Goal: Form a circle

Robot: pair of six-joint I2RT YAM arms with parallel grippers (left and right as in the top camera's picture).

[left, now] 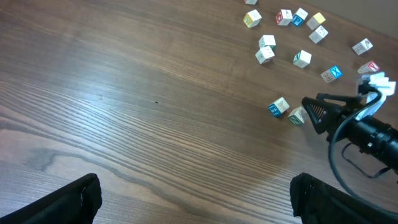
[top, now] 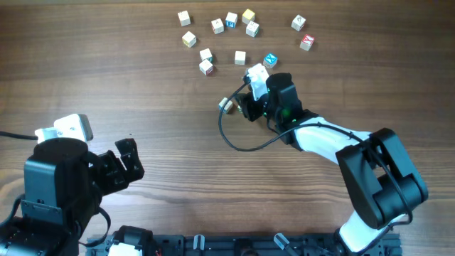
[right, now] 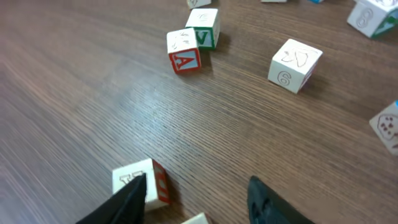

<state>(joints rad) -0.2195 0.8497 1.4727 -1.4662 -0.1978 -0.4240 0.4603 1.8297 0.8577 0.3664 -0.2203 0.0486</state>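
As the circle seemingly needs bare desk (right: pixel 93 93), the right end effector (right: pixel 196 182) stands parted beside a cube (right: pixel 130 174); left end effector (left: pixel 196 186) waits open.

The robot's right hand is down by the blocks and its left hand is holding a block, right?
Not quite. The left hand is open and holds nothing, as the overhead view shows. The right hand is down by the blocks.

Pale cubes (right: pixel 185 51) with red, green and blue faces; brown wood-grain table (top: pixel 142 85)
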